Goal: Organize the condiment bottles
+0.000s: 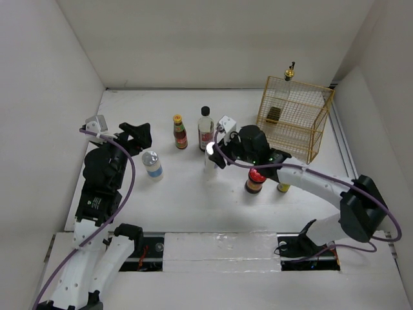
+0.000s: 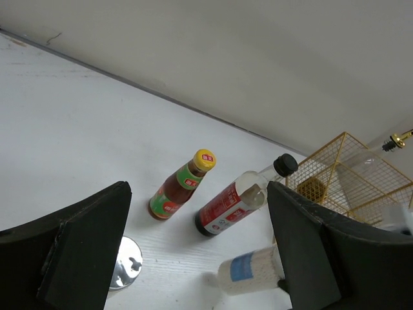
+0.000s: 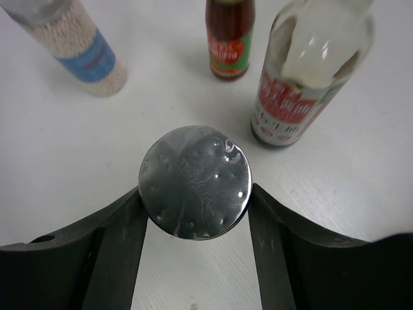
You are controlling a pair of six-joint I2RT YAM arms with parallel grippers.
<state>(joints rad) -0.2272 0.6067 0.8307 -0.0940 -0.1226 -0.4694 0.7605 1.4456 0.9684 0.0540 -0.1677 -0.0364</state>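
Note:
My right gripper [image 1: 211, 155] [image 3: 197, 194] is shut on a silver-lidded shaker [image 3: 195, 174] with a blue label [image 2: 248, 271], at the table's middle. A second silver-lidded shaker [image 1: 152, 163] [image 3: 84, 48] stands to its left. My left gripper [image 1: 133, 137] [image 2: 200, 258] is open and empty, hovering just behind that second shaker, whose lid [image 2: 126, 261] shows below it. A yellow-capped red-labelled bottle [image 1: 180, 132] [image 2: 181, 187] [image 3: 229, 39] and a black-capped clear bottle [image 1: 206, 128] [image 2: 242, 200] [image 3: 303, 77] stand side by side behind. A red-lidded dark jar [image 1: 255, 179] stands under my right arm.
A gold wire basket [image 1: 310, 129] [image 2: 348, 165] stands at the back right. A gold-capped bottle [image 1: 290, 72] stands inside it. A small yellow item [image 1: 283, 187] sits beside the red-lidded jar. White walls close in the table on three sides.

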